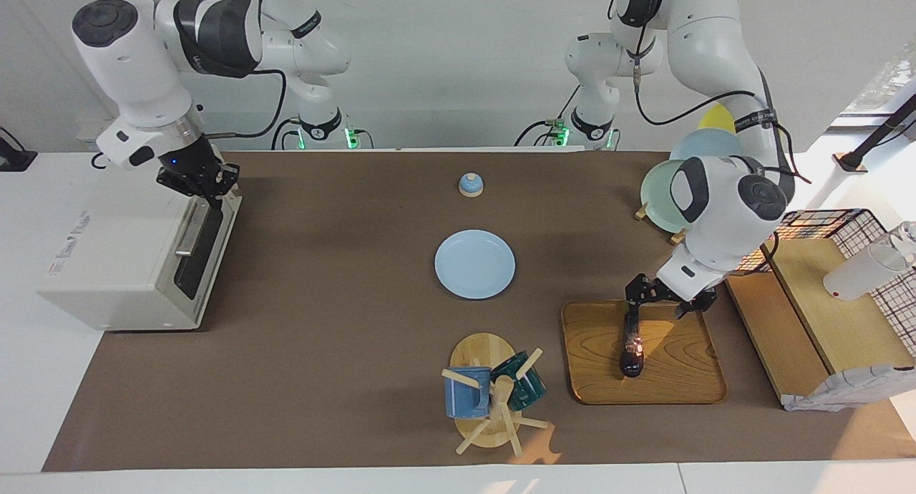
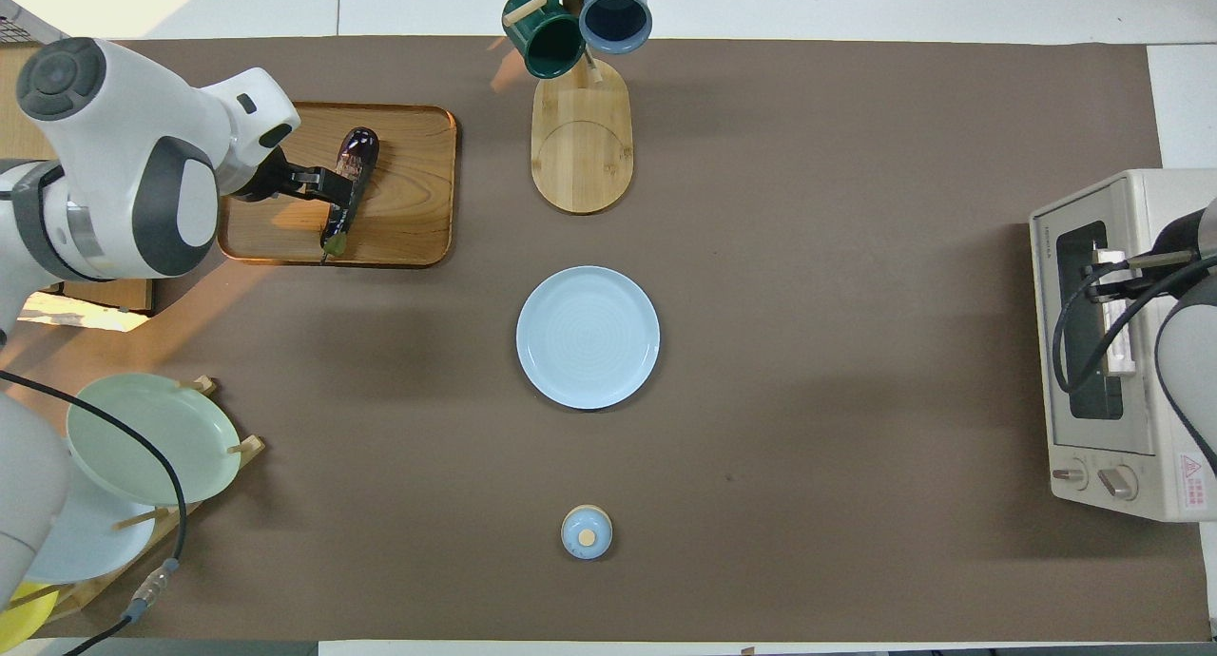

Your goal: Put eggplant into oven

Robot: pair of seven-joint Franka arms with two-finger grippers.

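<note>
Step in hand: two jobs in parallel, getting the oven door open and picking up the vegetable. Slender glossy dark purple eggplant lies on the rounded wooden tray toward the left arm's end of the table, stem end nearer the robots. Boxy off-white toaster oven sits at the right arm's end, glass door not yet dropped.

Right gripper is down at the top edge of the oven door, near the middle of the metal bar handle. Fingers are fully closed; my read is they pinch the handle or the door lip, but the actual contact is hidden from both views.

Left gripper is low over the middle of the tray, jaws spread as wide as they go, one finger over the eggplant's body. Nothing held.

Next, by my judgement:
- right arm pulls the door out and down
- left gripper straddles the eggplant body and closes on it
- glossy, tapered skin could slip, so grip mid-body rather than at the thin stem
</note>
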